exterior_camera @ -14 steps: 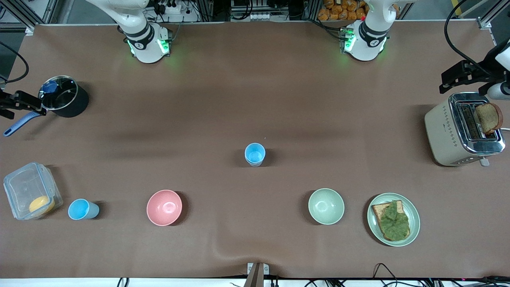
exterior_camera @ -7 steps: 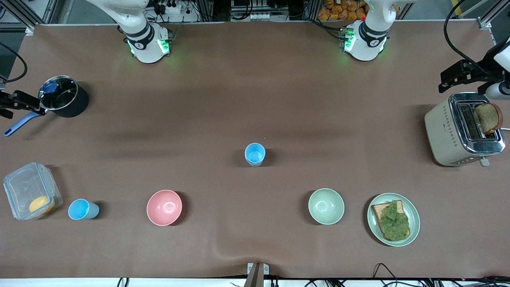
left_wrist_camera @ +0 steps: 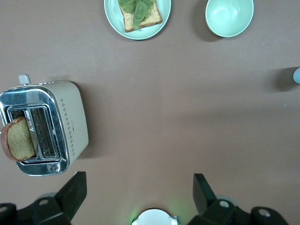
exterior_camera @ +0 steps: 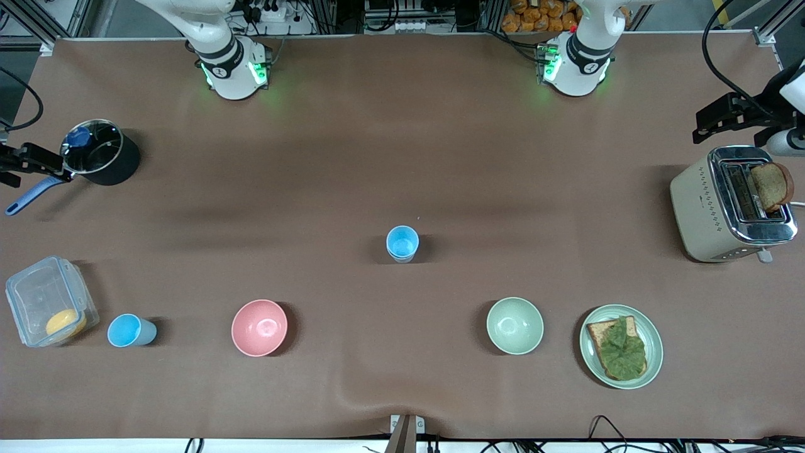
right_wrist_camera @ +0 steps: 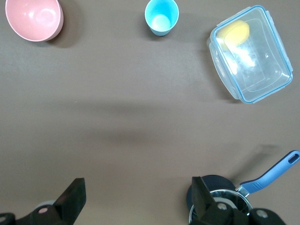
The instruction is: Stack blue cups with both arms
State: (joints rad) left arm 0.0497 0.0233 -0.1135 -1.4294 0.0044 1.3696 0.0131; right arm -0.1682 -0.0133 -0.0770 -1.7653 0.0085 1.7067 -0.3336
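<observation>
Both grippers are hanging wide open and empty: right gripper (right_wrist_camera: pixel 136 199) above the pot's end of the surface, left gripper (left_wrist_camera: pixel 138 194) beside the toaster. One blue cup (exterior_camera: pixel 131 330) is standing nearest the right arm; the middle cup (exterior_camera: pixel 402 242) lies between both.

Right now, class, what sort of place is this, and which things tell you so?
Probably a robotics lab staged as a kitchen: two white arms bolted to a brown-covered table, with a toaster, a saucepan and blue cups set out.
</observation>
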